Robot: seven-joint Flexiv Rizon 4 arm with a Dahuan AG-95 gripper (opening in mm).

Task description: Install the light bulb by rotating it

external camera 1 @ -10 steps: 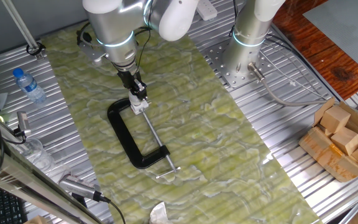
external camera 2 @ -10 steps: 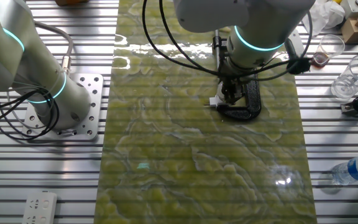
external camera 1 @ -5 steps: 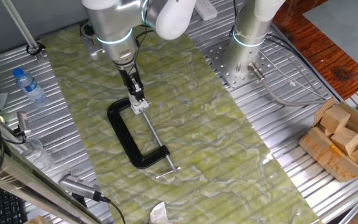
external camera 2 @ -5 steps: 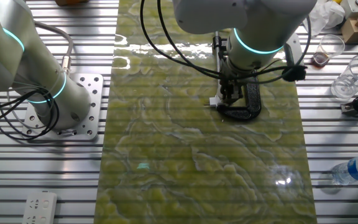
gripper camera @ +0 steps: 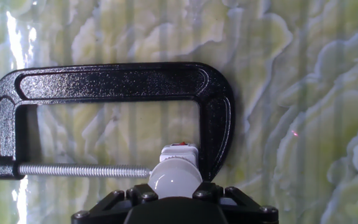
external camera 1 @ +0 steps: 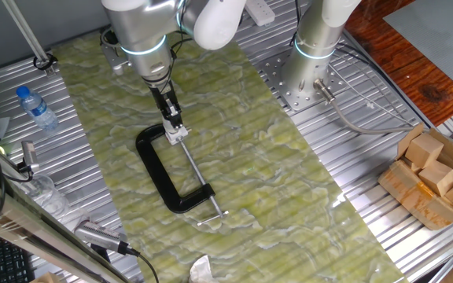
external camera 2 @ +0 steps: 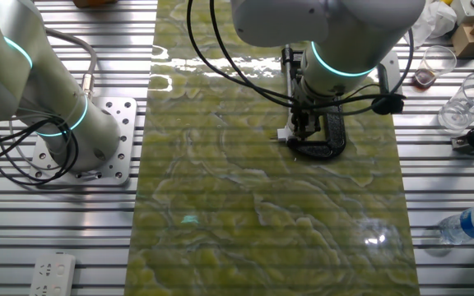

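The small white light bulb (gripper camera: 174, 176) sits between my gripper's (gripper camera: 174, 188) black fingers at the bottom of the hand view. Its white base with an orange mark (gripper camera: 179, 149) rests against the inner end of the black C-clamp (gripper camera: 110, 84), where the steel screw (gripper camera: 82, 170) ends. In one fixed view my gripper (external camera 1: 174, 128) stands upright over the clamp's (external camera 1: 154, 174) far end, shut on the bulb (external camera 1: 179, 135). The other fixed view shows the gripper (external camera 2: 300, 131) and a white bit of the bulb (external camera 2: 283, 136) beside the clamp (external camera 2: 329, 140).
A second arm's base (external camera 1: 308, 75) is bolted at the back right. A water bottle (external camera 1: 36, 108) lies left of the mat. A cardboard box of wooden blocks (external camera 1: 435, 177) stands at the right. Plastic cups (external camera 2: 459, 107) and a power strip (external camera 2: 52, 275) lie off the mat.
The wrist has turned about the gripper's axis while the gripper stayed over the clamp's end with the bulb in it. The clamp has not moved.
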